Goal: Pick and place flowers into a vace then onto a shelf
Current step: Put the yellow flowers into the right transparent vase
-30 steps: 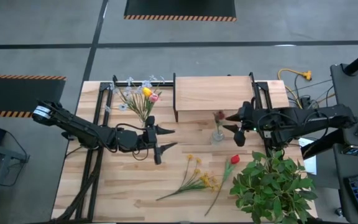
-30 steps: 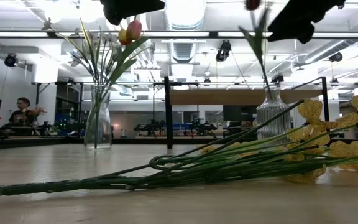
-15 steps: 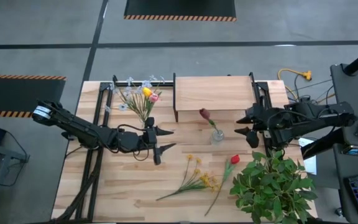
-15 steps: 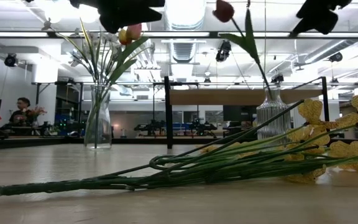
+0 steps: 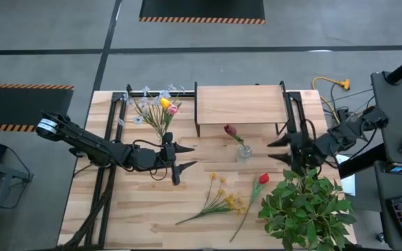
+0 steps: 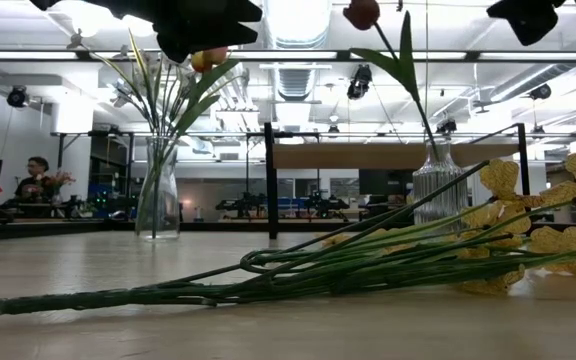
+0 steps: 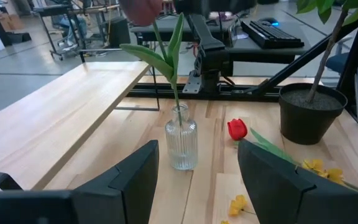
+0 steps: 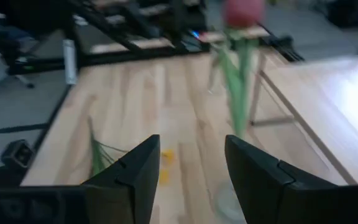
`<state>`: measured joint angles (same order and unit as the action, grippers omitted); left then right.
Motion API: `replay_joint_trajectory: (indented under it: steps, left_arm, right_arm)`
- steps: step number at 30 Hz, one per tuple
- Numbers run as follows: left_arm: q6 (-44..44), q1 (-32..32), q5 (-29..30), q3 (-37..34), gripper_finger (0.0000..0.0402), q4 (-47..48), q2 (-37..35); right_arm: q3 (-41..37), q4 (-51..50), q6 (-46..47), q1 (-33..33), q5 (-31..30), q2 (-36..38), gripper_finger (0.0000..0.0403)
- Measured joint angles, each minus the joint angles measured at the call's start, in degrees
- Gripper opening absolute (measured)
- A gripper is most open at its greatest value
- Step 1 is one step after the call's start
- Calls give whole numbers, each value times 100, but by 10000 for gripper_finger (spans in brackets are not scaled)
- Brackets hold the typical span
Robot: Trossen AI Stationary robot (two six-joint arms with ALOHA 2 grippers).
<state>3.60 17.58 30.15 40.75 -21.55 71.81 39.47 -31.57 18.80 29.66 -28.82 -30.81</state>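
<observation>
A dark red tulip stands in a small ribbed glass vase in front of the shelf, leaning on the vase's rim. My right gripper hovers open just right of that vase, holding nothing. My left gripper hangs open left of it, pointing at the vase. A taller vase at the far left holds several flowers. Yellow blossoms and a red tulip lie flat on the table.
A bushy leafy plant in a dark pot stands at the near right corner, close under my right arm. Black frame rails run along the table's left and right sides. Bare wood lies near the table's front left.
My right gripper has drawn back from the small vase toward the table's right edge, turning as it went. The dark red tulip, upright beside the fingers a second ago, has tipped over toward the left and now leans in the vase.
</observation>
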Motion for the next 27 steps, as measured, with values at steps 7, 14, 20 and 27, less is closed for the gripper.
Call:
replay_joint_trajectory:
  steps: [7,14,20,27]
  left_arm:
    - [20,0,0,7,203,-3,0]
    - [22,0,-2,7,203,-5,0]
    - [22,2,-71,7,203,-5,0]
    - [9,3,-1298,7,203,-5,0]
  right_arm:
    - [-851,1413,-963,327,124,213,158]
    - [-1758,3209,-2116,349,1276,423,144]
    - [-2632,4609,-2486,345,1384,409,133]
    - [-3400,6008,-3018,345,1384,409,127]
